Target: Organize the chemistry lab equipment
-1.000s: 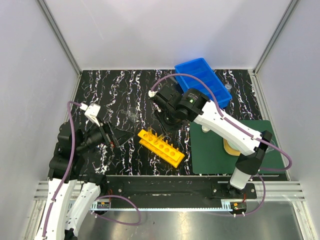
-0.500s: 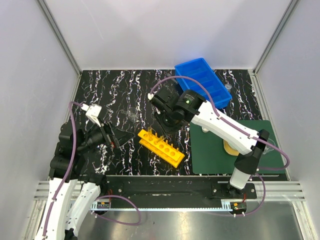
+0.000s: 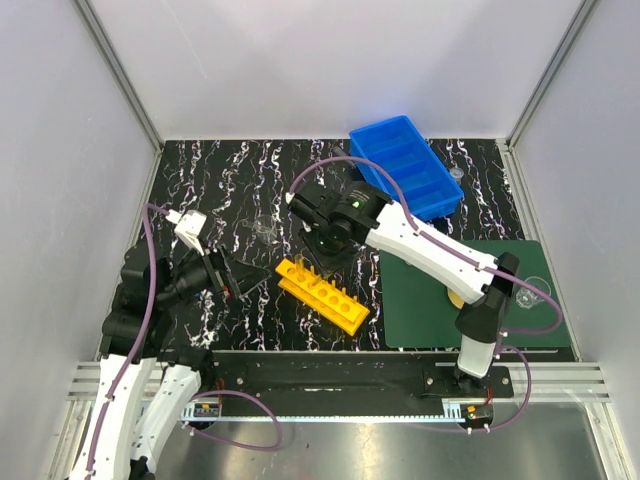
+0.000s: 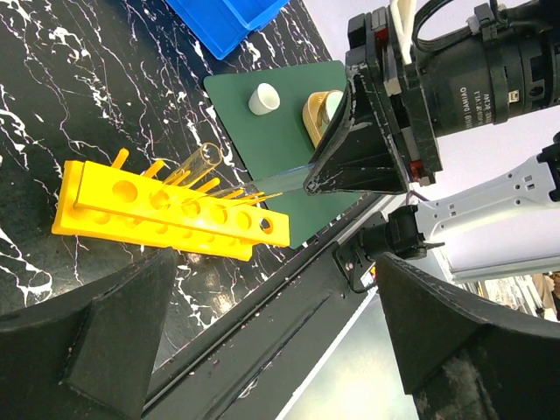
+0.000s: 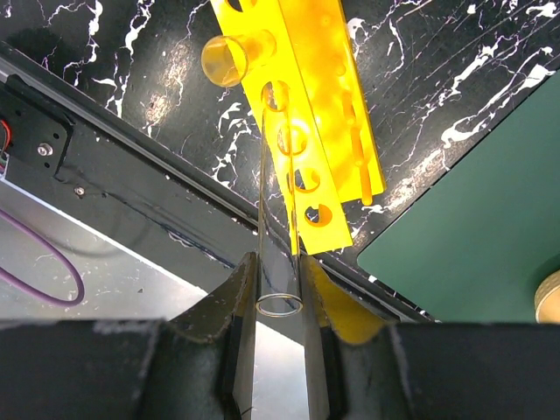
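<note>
The step in hand looks like racking a tube. The right claw (image 5: 278,289) pinches a clear glass test tube (image 5: 276,192) near its open rim. It holds the tube over the yellow rack (image 3: 322,293), with the closed end pointing down toward the row of holes. From the left wrist view the tube slants rather than hanging plumb, and its tip sits near the middle holes. I cannot tell whether the tip has entered one.

The next move, as I judge it, calls for lining the tip up with a free hole and lowering it in line with the tube. The claw should let go only once the rack carries the tube (a slanted entry could snag the rim of a hole or nudge the light rack along the desk (image 3: 220,190)).

The held tube is thin-walled, colourless and seemingly empty. A second tube (image 4: 206,157) leans in a hole toward one end of the rack.

The left claw (image 4: 276,262) is spread wide and holds nothing. It waits high over the desk to the left of the rack.

The blue divided bin (image 3: 405,165) lies at the far side of the desk. A small white round piece (image 4: 264,98) rests on the dark green mat (image 3: 420,300).
</note>
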`<state>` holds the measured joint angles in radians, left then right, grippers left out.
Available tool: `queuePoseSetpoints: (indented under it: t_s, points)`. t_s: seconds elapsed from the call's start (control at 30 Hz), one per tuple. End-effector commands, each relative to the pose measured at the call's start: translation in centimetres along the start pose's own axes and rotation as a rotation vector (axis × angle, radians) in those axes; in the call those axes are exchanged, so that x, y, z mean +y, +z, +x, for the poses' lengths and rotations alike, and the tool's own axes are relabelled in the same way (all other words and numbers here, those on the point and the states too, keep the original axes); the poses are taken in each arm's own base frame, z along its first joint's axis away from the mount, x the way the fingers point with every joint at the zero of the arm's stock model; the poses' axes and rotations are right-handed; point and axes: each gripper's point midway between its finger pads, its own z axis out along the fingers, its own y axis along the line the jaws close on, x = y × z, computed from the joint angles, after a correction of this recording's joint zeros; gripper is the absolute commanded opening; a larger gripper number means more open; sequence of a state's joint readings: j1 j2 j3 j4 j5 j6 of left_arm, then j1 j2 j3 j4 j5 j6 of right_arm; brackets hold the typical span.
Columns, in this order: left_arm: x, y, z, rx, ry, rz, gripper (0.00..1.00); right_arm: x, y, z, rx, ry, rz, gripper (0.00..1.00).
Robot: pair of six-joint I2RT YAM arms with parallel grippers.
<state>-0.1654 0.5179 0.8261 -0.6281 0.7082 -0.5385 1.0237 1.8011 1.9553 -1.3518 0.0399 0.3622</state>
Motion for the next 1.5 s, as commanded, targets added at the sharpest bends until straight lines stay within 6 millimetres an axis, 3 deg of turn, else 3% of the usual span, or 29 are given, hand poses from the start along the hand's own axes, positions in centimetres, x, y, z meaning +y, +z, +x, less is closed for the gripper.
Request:
queuePoseSetpoints:
  t_s: [0.0,0.47,0.83,1.47]
  points:
    - [-0.8,-0.2,-0.2,-0.005,0.043,0.041,0.99,-1.4,-1.8,4.2,0.186,-0.039,0.079,0.00]
    - [-0.8,-0.3,-0.1,0.001,0.051,0.034,0.99,0.0,-1.1,1.3,0.097,-0.018,0.065,0.00]
    - [-0.7,-0.4,0.0,0.001,0.051,0.036,0.99,0.7,-0.1,0.7,0.088,-0.016,0.059,0.05]
    - [-0.7,-0.4,0.2,0.003,0.047,0.038,0.99,1.4,0.0,-0.6,0.053,-0.017,0.059,0.31]
